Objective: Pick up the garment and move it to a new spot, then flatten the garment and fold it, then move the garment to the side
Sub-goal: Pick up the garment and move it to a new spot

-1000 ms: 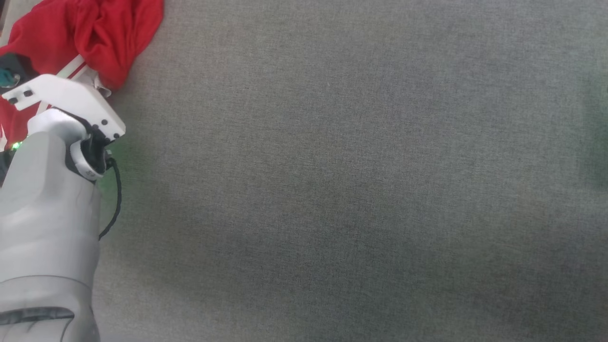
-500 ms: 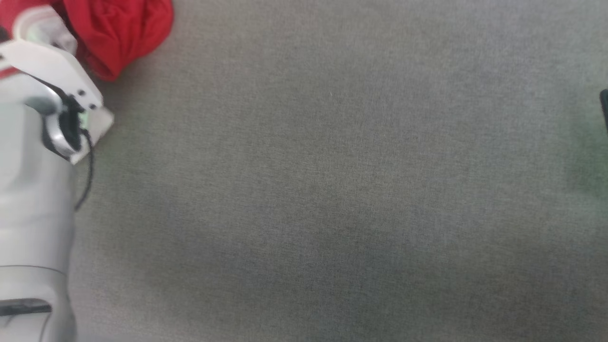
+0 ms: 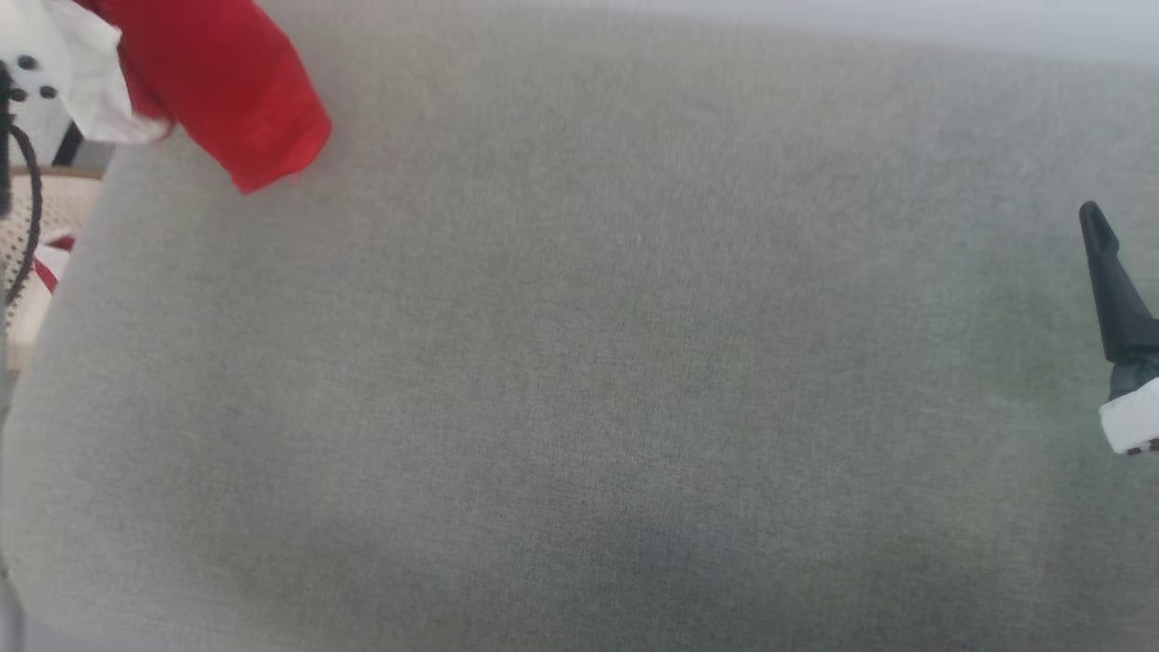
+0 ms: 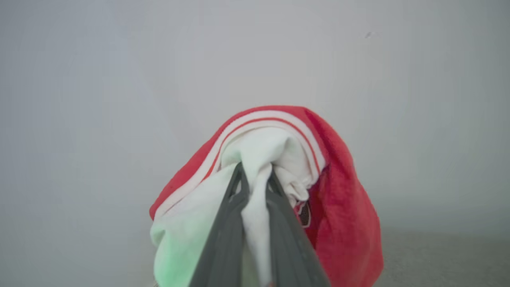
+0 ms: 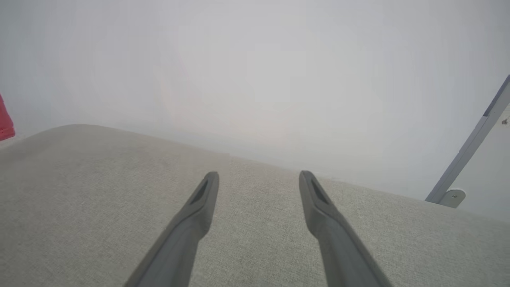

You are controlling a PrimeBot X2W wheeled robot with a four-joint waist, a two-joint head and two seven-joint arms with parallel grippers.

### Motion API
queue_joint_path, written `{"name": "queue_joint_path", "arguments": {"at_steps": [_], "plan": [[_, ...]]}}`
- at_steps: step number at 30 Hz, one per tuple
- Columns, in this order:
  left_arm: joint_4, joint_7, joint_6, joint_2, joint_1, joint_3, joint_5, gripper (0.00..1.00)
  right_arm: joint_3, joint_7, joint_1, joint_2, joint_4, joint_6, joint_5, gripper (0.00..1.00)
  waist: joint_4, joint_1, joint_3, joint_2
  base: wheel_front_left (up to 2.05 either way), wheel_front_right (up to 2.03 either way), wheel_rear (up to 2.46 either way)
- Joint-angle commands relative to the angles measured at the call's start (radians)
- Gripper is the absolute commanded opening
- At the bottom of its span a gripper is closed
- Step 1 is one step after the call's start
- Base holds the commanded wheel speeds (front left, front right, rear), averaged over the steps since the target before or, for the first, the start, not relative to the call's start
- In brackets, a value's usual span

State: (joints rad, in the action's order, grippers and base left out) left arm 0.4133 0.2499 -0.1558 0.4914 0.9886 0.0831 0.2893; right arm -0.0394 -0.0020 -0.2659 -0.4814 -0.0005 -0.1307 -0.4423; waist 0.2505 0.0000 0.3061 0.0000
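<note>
Head view, far left: one garment [image 3: 226,100] is recorded at the upper left corner, over the far-left edge of the grey fabric surface [image 3: 579,380]. It is bunched, not spread. Its red lobe points down and to the right, so the long axis runs on a diagonal from upper left to lower right; a white portion lies on the lobe's left side. Whether the lobe's tip touches the surface cannot be told. A pale woven item [image 3: 41,217] is noted at the left edge, beside the surface. Left wrist view: the left jaws are closed on the garment, a white fold being pinched between two dark fingers [image 4: 223,239]. The cloth is draped over and around the tips, with one red-and-white striped band arched across the top and the red bulk hanging to the right. Head view, far right: one dark finger [image 3: 1112,290] of the right jaws is seen at the edge, pointing up the view, well apart from the garment. Right wrist view: the right jaws are spread wide with nothing between them, two fingers counted, held over the surface. One grey slanted bar [image 5: 472,145] is noted at the right.
</note>
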Motion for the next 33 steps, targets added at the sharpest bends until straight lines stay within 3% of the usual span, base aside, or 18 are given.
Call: {"name": "queue_joint_path", "arguments": {"at_steps": [1,8,14,24,33], "plan": [[-0.042,0.023,0.006,0.010,-0.019,0.009,-0.012,0.00,-0.004,-0.009,0.000,0.011,0.002,0.000,0.007,1.00,-0.003,0.0000,-0.029,0.0000,0.00,0.00,0.00],[-0.270,0.161,0.046,0.058,-0.064,0.046,-0.003,0.00,-0.019,-0.026,-0.015,0.057,0.028,0.000,0.026,1.00,-0.033,0.0000,-0.084,0.0000,0.00,0.00,0.00],[-0.424,0.252,0.039,0.057,-0.113,0.081,0.000,0.00,-0.053,-0.039,-0.022,0.084,0.046,0.000,0.037,1.00,-0.091,0.0000,-0.110,0.0000,0.00,0.00,0.00],[-0.563,0.341,-0.002,-0.009,-0.238,0.179,-0.014,0.00,-0.119,-0.067,-0.008,0.112,0.069,0.000,0.042,1.00,-0.227,0.0000,-0.099,0.0000,0.00,0.00,0.00],[-0.541,0.397,-0.046,-0.117,-0.397,0.314,-0.009,0.00,-0.118,-0.099,0.014,0.149,0.116,0.000,0.022,1.00,-0.320,0.0000,-0.063,0.0000,0.00,0.00,0.00]]}}
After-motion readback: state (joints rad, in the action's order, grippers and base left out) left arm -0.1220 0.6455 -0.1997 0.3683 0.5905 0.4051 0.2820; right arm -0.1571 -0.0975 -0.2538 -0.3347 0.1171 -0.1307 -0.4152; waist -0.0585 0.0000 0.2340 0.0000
